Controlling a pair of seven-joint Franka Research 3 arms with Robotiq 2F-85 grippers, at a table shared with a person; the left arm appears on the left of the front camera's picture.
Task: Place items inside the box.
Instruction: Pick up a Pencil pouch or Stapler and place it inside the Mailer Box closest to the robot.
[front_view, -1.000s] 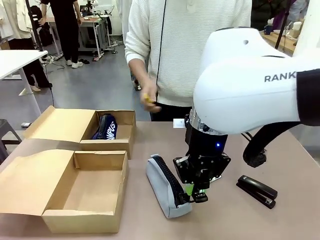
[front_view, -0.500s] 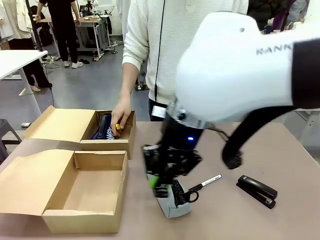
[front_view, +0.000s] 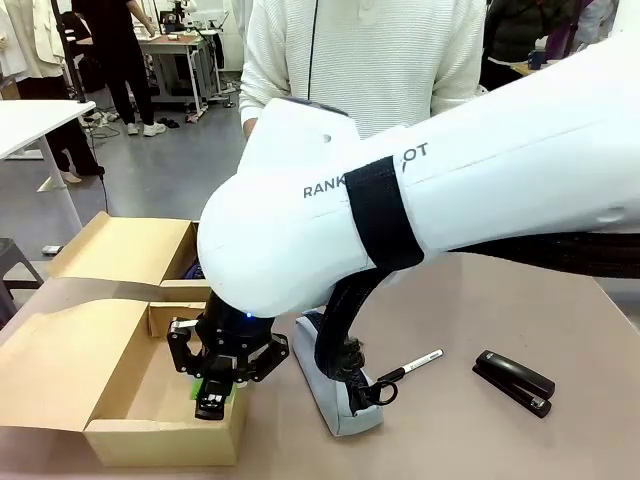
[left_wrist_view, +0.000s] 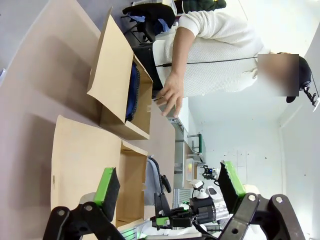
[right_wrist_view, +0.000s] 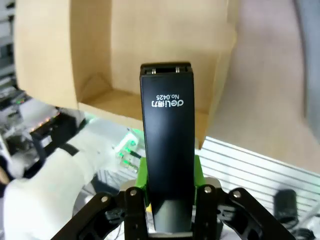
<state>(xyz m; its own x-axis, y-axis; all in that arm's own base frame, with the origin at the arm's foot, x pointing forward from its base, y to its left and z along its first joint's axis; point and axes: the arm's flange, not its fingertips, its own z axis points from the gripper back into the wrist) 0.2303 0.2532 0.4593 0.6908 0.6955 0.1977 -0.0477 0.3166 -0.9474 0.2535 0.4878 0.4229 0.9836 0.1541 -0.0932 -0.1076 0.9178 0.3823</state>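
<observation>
Both tools differ: my left tool gapes wide and empty, while my right tool is clamped on a black stapler above the near right corner of the box. I'd nudge it further left to clear the wall, lower it, then release it flat. Rightward on the tabletop wait the grey pouch, the pen and another stapler.

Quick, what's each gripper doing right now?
Left gripper: open, empty.
Right gripper: closed on a black stapler.
</observation>
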